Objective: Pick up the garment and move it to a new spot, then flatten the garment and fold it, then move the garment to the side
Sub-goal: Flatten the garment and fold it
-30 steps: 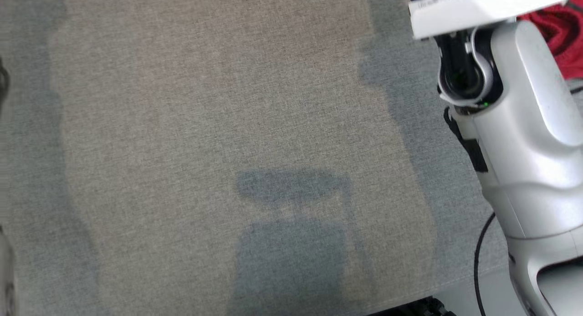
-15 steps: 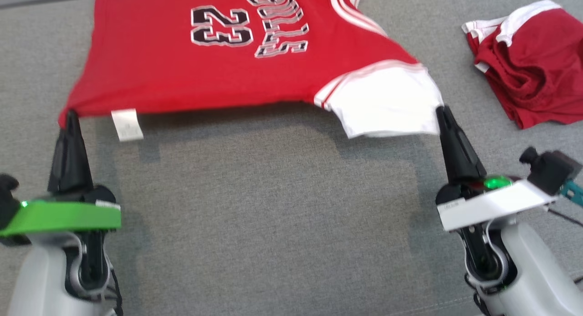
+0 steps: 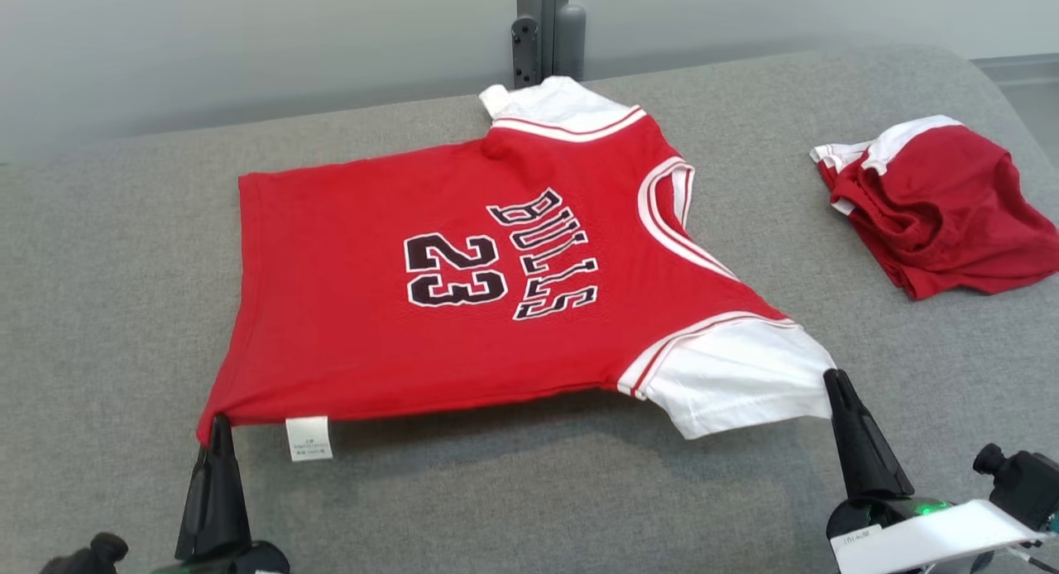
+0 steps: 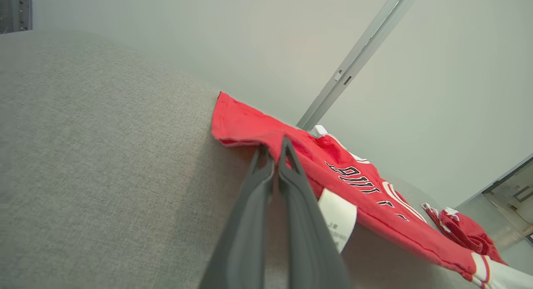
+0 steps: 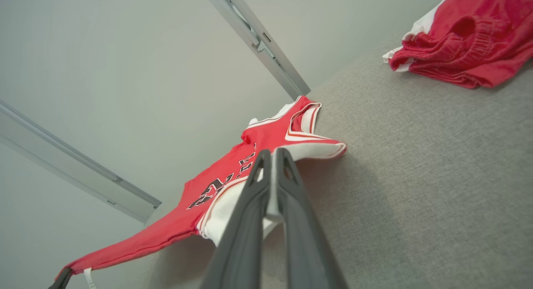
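The garment (image 3: 397, 251) is a red jersey with white sleeves and a black "23", spread face up on the grey cushion (image 3: 107, 309). Its near edge is lifted off the fabric and casts a shadow below. My left gripper (image 3: 218, 422) is shut on the near-left hem corner, beside a hanging white care label (image 3: 309, 438). My right gripper (image 3: 832, 377) is shut on the near white sleeve (image 3: 736, 384). In the left wrist view the left gripper (image 4: 272, 144) pinches the red hem (image 4: 250, 122). In the right wrist view the right gripper (image 5: 272, 155) clamps white sleeve cloth, with the garment (image 5: 266, 135) stretching away.
A crumpled pile of red and white shorts (image 3: 943, 210) lies at the far right of the cushion, also visible as shorts (image 5: 466, 43) in the right wrist view. A grey metal post (image 3: 542, 36) stands behind the cushion's back edge against a pale wall.
The head camera has tilted up, from bare cushion to the whole jersey and the back wall. Both grippers still hold the same two near corners, shut throughout.
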Available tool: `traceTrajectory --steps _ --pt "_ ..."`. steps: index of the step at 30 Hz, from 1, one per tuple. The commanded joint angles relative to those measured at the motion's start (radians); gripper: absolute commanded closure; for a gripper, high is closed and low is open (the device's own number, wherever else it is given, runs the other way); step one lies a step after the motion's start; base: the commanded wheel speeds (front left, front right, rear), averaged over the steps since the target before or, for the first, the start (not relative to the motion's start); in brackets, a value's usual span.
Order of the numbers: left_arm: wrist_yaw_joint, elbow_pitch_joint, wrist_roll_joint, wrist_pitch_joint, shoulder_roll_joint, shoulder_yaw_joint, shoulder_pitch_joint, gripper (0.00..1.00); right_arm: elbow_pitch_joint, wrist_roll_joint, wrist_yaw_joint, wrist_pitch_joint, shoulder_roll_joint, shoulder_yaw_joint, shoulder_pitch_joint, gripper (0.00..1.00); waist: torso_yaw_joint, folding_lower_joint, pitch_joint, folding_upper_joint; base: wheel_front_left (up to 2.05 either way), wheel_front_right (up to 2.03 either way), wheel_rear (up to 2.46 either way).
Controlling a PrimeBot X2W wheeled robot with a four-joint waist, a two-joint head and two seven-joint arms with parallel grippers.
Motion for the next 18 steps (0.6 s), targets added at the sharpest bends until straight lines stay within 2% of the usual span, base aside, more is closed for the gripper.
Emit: traceTrajectory --steps 1,10,18 --pt "0.007 -0.024 0.004 -0.003 -0.007 0.008 0.038 1.0 -0.017 -0.01 0.0 0.009 0.004 -0.01 0.029 1.0 0.002 0.0002 -0.03 -0.0001 0.0 0.0 0.0" --pt "0.024 -0.155 -0.001 -0.003 -0.032 0.018 0.208 1.0 -0.099 -0.03 0.0 0.075 0.042 -0.034 0.135 1.0 0.003 0.0002 -0.041 -0.0001 0.0 0.0 0.0" --pt "0.027 -0.078 -0.002 -0.002 -0.034 -0.016 0.158 1.0 -0.051 -0.026 0.0 0.109 0.078 -0.037 0.108 1.0 0.013 0.0002 -0.042 -0.0001 0.0 0.0 0.0"
